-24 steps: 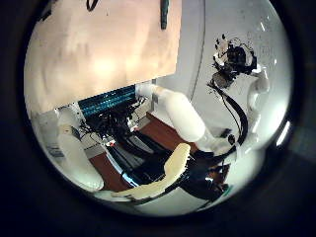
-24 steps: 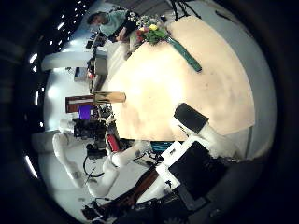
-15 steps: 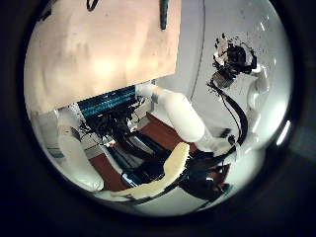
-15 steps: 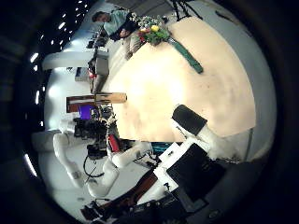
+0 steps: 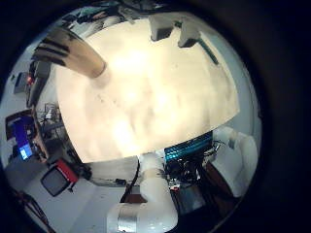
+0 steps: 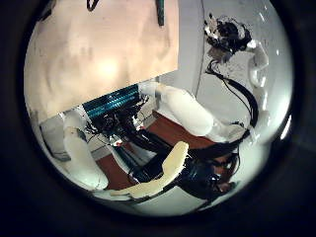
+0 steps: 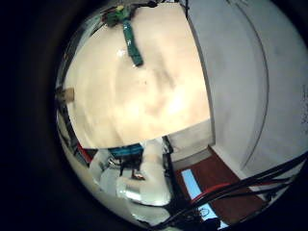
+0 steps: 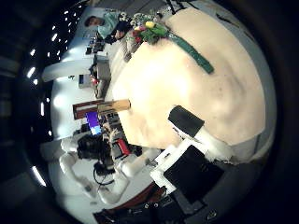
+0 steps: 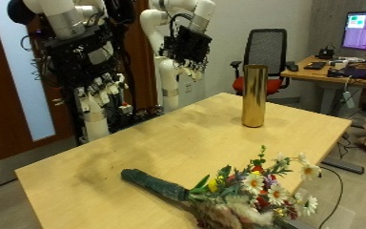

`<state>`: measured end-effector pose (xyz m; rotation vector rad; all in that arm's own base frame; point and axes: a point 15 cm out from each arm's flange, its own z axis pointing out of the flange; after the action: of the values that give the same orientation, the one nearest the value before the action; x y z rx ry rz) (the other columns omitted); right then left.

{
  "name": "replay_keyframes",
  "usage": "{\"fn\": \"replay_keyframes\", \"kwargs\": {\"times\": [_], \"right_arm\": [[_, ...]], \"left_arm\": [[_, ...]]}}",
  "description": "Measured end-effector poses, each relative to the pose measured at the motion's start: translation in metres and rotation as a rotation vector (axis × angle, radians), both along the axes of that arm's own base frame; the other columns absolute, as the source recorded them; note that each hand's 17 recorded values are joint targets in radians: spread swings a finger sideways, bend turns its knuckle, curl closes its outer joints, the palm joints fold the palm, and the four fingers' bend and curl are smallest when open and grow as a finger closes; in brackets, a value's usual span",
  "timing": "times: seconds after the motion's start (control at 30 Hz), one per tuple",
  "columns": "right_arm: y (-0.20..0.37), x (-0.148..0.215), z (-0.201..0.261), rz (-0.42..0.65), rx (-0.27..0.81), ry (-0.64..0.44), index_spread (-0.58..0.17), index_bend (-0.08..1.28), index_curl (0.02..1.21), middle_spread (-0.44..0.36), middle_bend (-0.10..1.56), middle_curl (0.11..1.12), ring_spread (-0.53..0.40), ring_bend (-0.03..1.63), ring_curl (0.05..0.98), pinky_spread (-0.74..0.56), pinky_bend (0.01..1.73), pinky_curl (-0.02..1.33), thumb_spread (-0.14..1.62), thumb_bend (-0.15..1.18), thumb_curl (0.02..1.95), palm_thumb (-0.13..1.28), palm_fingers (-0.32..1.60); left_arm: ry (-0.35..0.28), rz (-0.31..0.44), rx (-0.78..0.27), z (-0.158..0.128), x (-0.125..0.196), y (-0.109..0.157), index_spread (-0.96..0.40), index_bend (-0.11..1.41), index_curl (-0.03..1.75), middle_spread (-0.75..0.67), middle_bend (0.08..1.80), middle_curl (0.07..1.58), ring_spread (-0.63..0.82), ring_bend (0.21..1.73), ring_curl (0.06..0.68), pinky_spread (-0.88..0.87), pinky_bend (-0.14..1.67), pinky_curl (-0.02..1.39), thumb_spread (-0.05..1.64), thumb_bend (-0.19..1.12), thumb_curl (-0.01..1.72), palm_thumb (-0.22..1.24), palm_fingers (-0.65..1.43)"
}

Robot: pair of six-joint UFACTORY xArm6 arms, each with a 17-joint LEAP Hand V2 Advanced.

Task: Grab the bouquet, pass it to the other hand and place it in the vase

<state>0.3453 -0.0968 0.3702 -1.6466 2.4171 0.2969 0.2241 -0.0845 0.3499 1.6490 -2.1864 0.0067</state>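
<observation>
In the outside view the bouquet (image 9: 240,191), with a dark green wrapped stem (image 9: 158,183), lies on the wooden table (image 9: 132,153) at its near edge. The tall gold vase (image 9: 253,95) stands upright at the table's far side. My left hand (image 9: 107,91) and right hand (image 9: 187,52) hang above the table's far edge, fingers relaxed, holding nothing. The right thumb side palm view shows the bouquet (image 8: 159,30) and the vase (image 8: 105,107). The right little finger side palm view shows the bouquet (image 7: 130,40). The left little finger side palm view shows the vase (image 5: 80,56).
An office chair (image 9: 270,52) and a desk with a monitor (image 9: 361,29) stand behind the table, past the vase. The left thumb side palm view shows the table's edge (image 6: 109,74) and the right hand (image 6: 229,35).
Both thumb side palm views have shifted a little, so both hands have moved slightly. In the left thumb view the right hand sits farther out. Bouquet and vase have not moved.
</observation>
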Motion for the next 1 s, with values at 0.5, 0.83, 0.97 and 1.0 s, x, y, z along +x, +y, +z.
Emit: {"fn": "replay_keyframes", "kwargs": {"times": [0.5, 0.83, 0.97, 1.0], "right_arm": [[0.003, 0.094, -0.094, -0.131, 0.059, -0.089, -0.051, 0.13, 0.23, 0.183, 0.44, 0.35, 0.081, 0.74, 0.185, 0.19, 0.57, 0.26, 1.06, -0.02, 0.36, 0.58, 0.21], [0.034, 0.123, -0.179, -0.119, 0.081, 0.000, -0.026, 0.15, 0.23, 0.176, 0.52, 0.37, 0.085, 0.80, 0.206, 0.19, 0.58, 0.25, 1.03, -0.02, 0.38, 0.66, 0.19], [0.028, 0.140, -0.192, -0.131, 0.082, 0.014, -0.013, 0.15, 0.24, 0.188, 0.52, 0.37, 0.084, 0.80, 0.208, 0.20, 0.58, 0.25, 1.01, -0.02, 0.40, 0.70, 0.18], [0.027, 0.145, -0.193, -0.131, 0.083, 0.013, -0.012, 0.15, 0.25, 0.188, 0.52, 0.37, 0.084, 0.80, 0.209, 0.20, 0.58, 0.24, 1.01, -0.02, 0.40, 0.71, 0.19]], "left_arm": [[-0.002, -0.047, -0.016, -0.004, 0.015, 0.001, 0.33, 0.16, 0.28, 0.41, 0.25, 0.33, 0.53, 0.46, 0.214, 0.49, 0.20, 0.31, 0.87, -0.03, 0.31, 0.21, 0.07], [0.016, -0.045, -0.017, -0.008, 0.023, 0.002, 0.33, 0.16, 0.28, 0.41, 0.25, 0.33, 0.53, 0.46, 0.212, 0.50, 0.19, 0.31, 0.88, -0.03, 0.31, 0.21, 0.06], [0.018, -0.038, -0.021, -0.008, 0.025, 0.001, 0.33, 0.16, 0.28, 0.41, 0.25, 0.32, 0.53, 0.46, 0.213, 0.50, 0.20, 0.31, 0.88, -0.03, 0.31, 0.22, 0.06], [0.020, -0.042, -0.019, -0.009, 0.025, 0.000, 0.33, 0.16, 0.28, 0.41, 0.25, 0.32, 0.53, 0.46, 0.213, 0.50, 0.19, 0.31, 0.88, -0.03, 0.31, 0.22, 0.06]]}}
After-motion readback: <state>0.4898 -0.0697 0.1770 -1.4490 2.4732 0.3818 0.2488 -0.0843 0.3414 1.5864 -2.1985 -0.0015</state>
